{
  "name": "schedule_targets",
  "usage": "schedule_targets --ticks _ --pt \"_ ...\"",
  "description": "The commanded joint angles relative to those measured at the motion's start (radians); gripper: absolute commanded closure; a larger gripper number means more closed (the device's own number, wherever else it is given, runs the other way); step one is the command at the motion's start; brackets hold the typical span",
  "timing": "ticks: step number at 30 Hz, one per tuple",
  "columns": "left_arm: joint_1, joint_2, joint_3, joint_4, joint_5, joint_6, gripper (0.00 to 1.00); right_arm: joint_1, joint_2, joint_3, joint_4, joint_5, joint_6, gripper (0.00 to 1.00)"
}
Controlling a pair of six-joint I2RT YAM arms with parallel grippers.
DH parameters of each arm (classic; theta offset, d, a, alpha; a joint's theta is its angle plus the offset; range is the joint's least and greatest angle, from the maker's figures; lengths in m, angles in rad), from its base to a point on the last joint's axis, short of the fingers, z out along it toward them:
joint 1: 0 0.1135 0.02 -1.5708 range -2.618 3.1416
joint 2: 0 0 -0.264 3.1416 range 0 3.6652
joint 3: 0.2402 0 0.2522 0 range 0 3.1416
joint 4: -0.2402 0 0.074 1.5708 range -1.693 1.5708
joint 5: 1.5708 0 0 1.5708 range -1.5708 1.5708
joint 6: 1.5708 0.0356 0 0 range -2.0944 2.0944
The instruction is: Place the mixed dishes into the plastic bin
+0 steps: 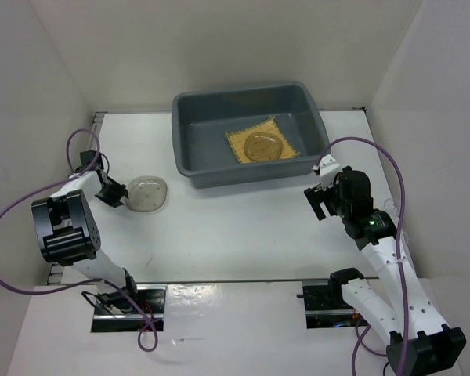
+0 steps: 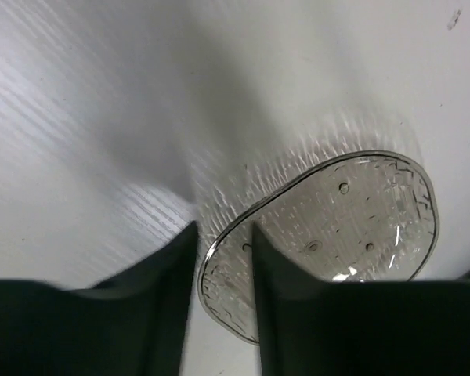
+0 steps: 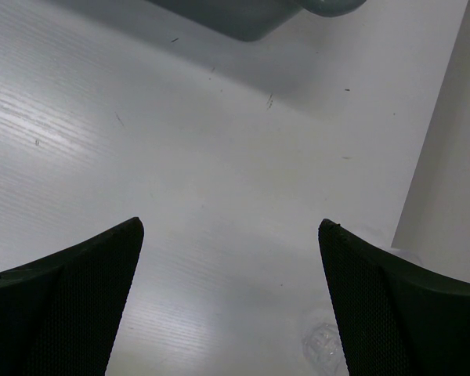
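The dark grey plastic bin [image 1: 189, 149] stands at the back centre. The yellow-tan woven placemat [image 1: 286, 145] lies on its floor with the brownish glassy plate [image 1: 262, 146] on top. A clear rounded shallow dish [image 1: 149, 193] lies on the table at the left. My left gripper [image 1: 116, 193] is at its left edge. In the left wrist view the gripper [image 2: 225, 227] is nearly closed, with the dish's [image 2: 352, 219] rim between its fingers. My right gripper [image 1: 323, 202] hangs open and empty over bare table [image 3: 231, 227]. A small clear round cup [image 3: 323, 345] shows faintly by its right finger.
White walls close in the table on the left, back and right. The right wall [image 3: 446, 157] is close to my right gripper. The bin's near corner [image 3: 251, 19] shows at the top of the right wrist view. Purple cables loop beside both arms.
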Motion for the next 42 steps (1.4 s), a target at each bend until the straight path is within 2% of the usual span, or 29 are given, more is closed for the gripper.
schedule_targets --ticks 1,2,4,7,8,11,15,17,19,20,22,26,29,33,36,37,39,41,42 --pt "-0.001 0.030 -0.003 0.044 0.032 0.050 0.70 -0.004 -0.015 -0.008 0.050 0.002 0.004 0.03" --pt "-0.001 0.044 -0.003 0.044 0.032 0.050 0.73 -0.004 -0.006 -0.008 0.050 0.002 0.004 0.03" --pt "-0.001 0.056 -0.003 0.044 0.054 0.059 0.72 -0.004 -0.006 -0.008 0.050 0.002 0.004 0.03" --pt "-0.001 0.078 0.007 0.044 0.054 0.069 0.65 -0.004 -0.006 -0.008 0.041 0.002 -0.005 0.03" --pt "-0.001 0.078 0.007 0.044 0.054 0.070 0.56 -0.004 -0.006 -0.008 0.041 -0.007 -0.005 0.03" --pt "-0.001 0.078 0.018 0.035 0.054 0.079 0.42 -0.004 -0.006 -0.008 0.041 -0.007 -0.005 0.03" --pt "-0.001 0.099 0.018 0.044 0.063 0.079 0.41 -0.004 -0.006 -0.008 0.041 -0.007 -0.005 0.03" --pt "-0.001 0.110 0.018 0.044 0.084 0.088 0.44 -0.004 -0.006 -0.008 0.041 -0.007 -0.005 0.03" --pt "-0.001 0.121 0.018 0.053 0.094 0.100 0.54 -0.004 -0.006 -0.008 0.041 -0.007 -0.005 0.03" --pt "-0.001 0.121 0.018 0.053 0.104 0.100 0.82 -0.004 -0.006 -0.008 0.041 -0.007 -0.005 0.03" --pt "-0.011 0.121 0.018 0.053 0.104 0.109 1.00 -0.004 -0.006 -0.008 0.041 -0.007 -0.005 0.03" --pt "-0.011 0.070 0.046 0.021 0.080 0.119 1.00 -0.004 -0.006 -0.008 0.041 -0.007 -0.005 0.03" --pt "-0.011 -0.021 0.111 -0.028 0.068 0.065 1.00 -0.004 -0.006 -0.008 0.041 -0.007 -0.005 0.03" --pt "-0.011 -0.284 0.236 -0.073 0.042 -0.087 1.00 -0.004 0.003 -0.008 0.041 -0.007 -0.005 0.03" --pt "-0.020 -0.483 0.207 0.059 0.105 -0.244 1.00 -0.004 0.013 -0.008 0.041 0.002 -0.005 0.03" --pt "-0.034 -0.499 0.207 0.111 0.124 -0.274 1.00 -0.004 0.013 -0.008 0.041 0.002 -0.005 0.03" --pt "-0.092 -0.455 0.298 0.111 0.175 -0.302 1.00 -0.004 0.013 -0.008 0.041 0.011 0.007 0.03" --pt "-0.150 -0.343 0.428 0.121 0.205 -0.290 1.00 -0.004 0.013 -0.008 0.041 0.022 0.007 0.03" --pt "-0.214 -0.294 0.484 0.104 0.231 -0.254 1.00 -0.004 0.013 -0.008 0.041 0.022 0.007 0.03"
